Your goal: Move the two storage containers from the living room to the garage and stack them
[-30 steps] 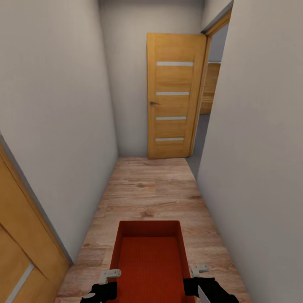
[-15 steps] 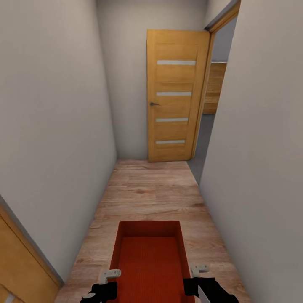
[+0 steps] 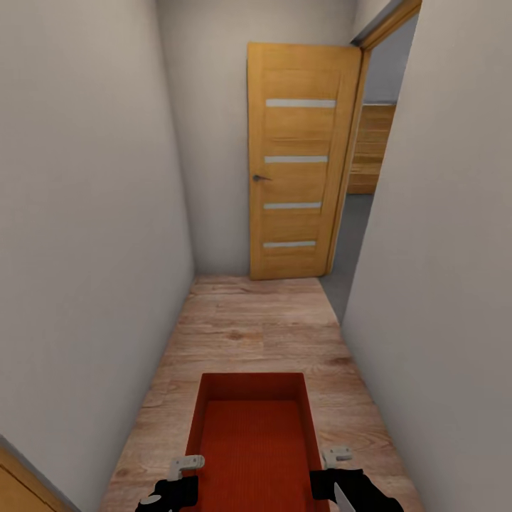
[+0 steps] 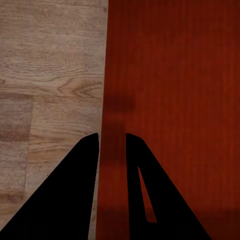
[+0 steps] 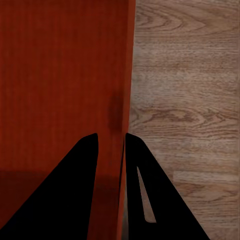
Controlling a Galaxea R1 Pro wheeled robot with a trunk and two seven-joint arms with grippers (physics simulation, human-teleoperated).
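Orange-red container (image 3: 256,434) carried between both grippers; left gripper (image 4: 112,137) clamped narrow on its left wall, right gripper (image 5: 111,136) on its right wall; wooden door (image 3: 299,160) well ahead

Orange-red storage container (image 3: 254,441), rectangular, open-topped, with shallow straight walls and a finely ribbed bottom, nothing inside. Sits at bottom centre of the head view, long axis running away from the camera, level, raised above light wood plank flooring. Near end cut off by the bottom edge of the frame. Side walls show in the wrist views as ribbed red surfaces (image 4: 170,100) (image 5: 60,75), each wall edge caught between dark fingers.
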